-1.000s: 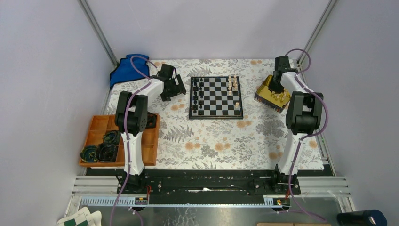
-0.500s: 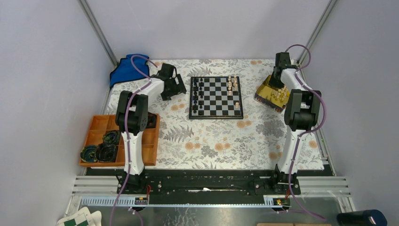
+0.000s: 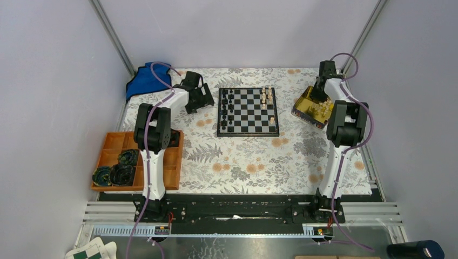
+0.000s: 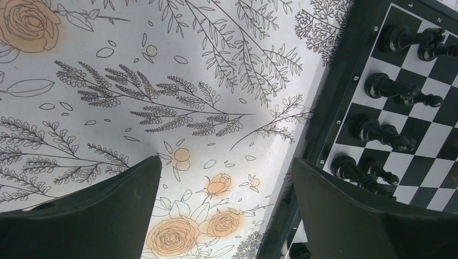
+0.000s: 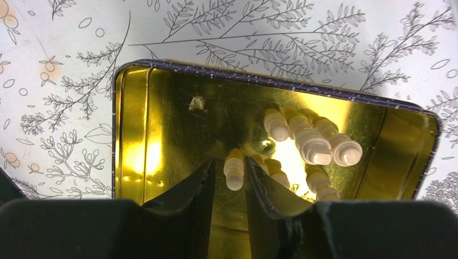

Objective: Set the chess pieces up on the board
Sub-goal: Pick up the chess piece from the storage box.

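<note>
The board (image 3: 248,133) lies at the back middle of the flowered cloth. Black chess pieces (image 3: 229,110) stand in its left columns and a few pale ones (image 3: 267,96) stand on its right side. My left gripper (image 4: 226,162) hangs wide open over the cloth, just left of the board's edge (image 4: 329,116), with nothing between its fingers. My right gripper (image 5: 229,159) reaches into the gold tin (image 5: 162,124), jaws narrowly apart. A pale piece (image 5: 234,171) lies between its fingertips with a slim gap on the left side. Several more pale pieces (image 5: 313,143) lie beside it.
An orange wooden tray (image 3: 110,141) with dark round things sits at the near left. A blue cloth (image 3: 145,80) lies at the back left corner. A green-and-white checkered folded thing (image 3: 89,252) sits off the table at the bottom left. Metal frame posts rise at both back corners.
My right arm has shifted back and to the right over the tin, and its jaws have widened slightly. The left gripper has edged slightly back and stays open.
</note>
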Robot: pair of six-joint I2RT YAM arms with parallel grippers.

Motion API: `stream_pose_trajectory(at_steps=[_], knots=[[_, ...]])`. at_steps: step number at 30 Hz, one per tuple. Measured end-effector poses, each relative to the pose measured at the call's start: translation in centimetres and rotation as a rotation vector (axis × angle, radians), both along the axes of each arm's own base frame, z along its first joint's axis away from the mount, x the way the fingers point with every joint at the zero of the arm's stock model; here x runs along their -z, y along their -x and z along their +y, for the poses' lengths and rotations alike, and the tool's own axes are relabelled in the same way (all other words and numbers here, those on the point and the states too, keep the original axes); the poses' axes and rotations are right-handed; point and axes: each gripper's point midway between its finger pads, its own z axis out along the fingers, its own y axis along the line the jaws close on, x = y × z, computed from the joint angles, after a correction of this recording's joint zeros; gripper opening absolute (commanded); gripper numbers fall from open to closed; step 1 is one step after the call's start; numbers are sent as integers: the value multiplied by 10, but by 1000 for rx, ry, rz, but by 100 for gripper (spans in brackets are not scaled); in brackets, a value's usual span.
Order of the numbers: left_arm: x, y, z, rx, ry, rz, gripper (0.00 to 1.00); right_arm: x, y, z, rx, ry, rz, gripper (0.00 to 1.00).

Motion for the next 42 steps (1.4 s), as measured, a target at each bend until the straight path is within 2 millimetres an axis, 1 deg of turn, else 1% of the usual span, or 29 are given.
stream_pose_trajectory(at_steps=[7,21,24,27,30,36,42], knots=[[0,-4,1,-4,1,-4,99,11,2,4,-12,-24,23,32],[0,-4,3,-6,1,-3,99,12,3,8,-24,-42,25,31],[0,-4,3,-6,1,-3,99,12,2,10,-31,-50,25,29],[0,-4,3,-6,1,-3,99,12,3,10,-35,-53,26,23],[0,-4,3,-6,1,-3,99,14,4,11,-37,-53,30,21],[0,-4,3,-6,1,-3,99,15,4,11,-39,-56,30,14],[0,-4,3,-6,1,-4,99,16,5,14,-45,-67,33,14]])
